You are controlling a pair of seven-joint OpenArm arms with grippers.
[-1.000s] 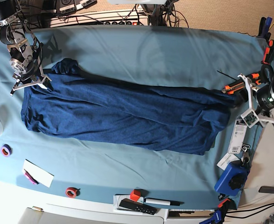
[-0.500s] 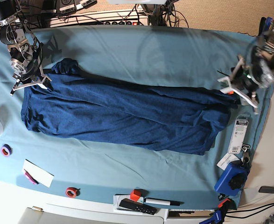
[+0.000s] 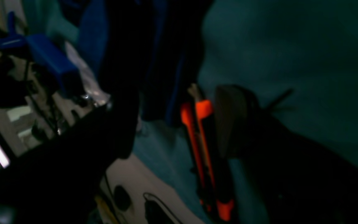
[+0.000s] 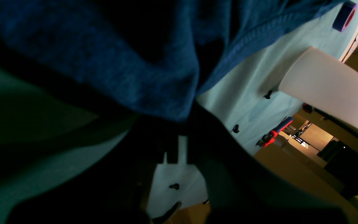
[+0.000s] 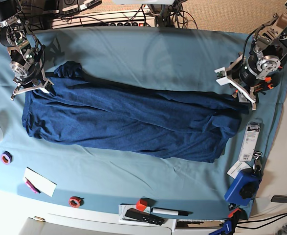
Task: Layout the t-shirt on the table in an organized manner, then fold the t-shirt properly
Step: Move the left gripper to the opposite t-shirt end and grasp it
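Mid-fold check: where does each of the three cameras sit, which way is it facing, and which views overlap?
Base: overhead, looking down on the table, the t-shirt and both arms.
Left wrist: on the left arm, dim, facing the table's end with an orange-handled cutter; dark tool parts at bottom.
Right wrist: low by the right tool, which pinches the shirt's corner.
Shared: purple tape roll, in base and right wrist views.

My left wrist view is dark and blurred; the orange-and-black tool [image 3: 208,155] is still recognisable. In my right wrist view, the t-shirt [image 4: 110,59] hides the right claw's tips. The white cup [image 4: 331,90] runs off-frame.
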